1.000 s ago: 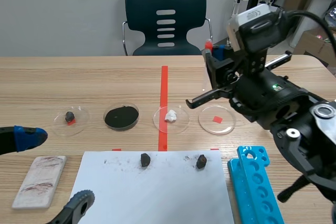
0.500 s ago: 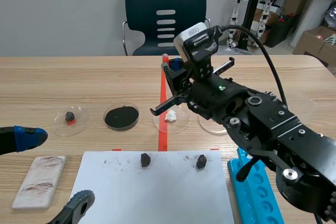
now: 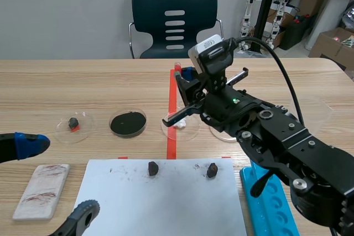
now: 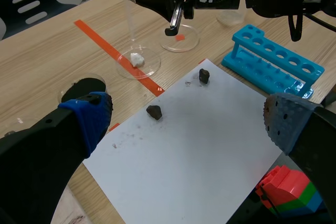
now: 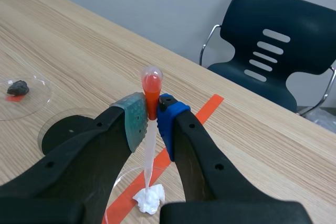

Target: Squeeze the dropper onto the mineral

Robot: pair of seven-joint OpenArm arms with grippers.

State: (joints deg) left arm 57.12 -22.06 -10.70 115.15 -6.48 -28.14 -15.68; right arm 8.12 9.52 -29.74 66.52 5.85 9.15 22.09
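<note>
- Pinching the dropper (image 5: 152, 82) near its bulb, the right gripper (image 5: 152, 113) holds it upright, tip down for dripping.
- White mineral (image 5: 148, 200), mid-frame in the scene view, lies in its dish (image 4: 150, 64) under the tip.

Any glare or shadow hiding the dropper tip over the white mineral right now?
Right wrist view: even light, no glare; the dropper shows its clear stem well, down toward the white mineral. Left wrist view: the stem is faint against the table, with only soft shadows. Scene view: the right arm partly covers the dish.
</note>
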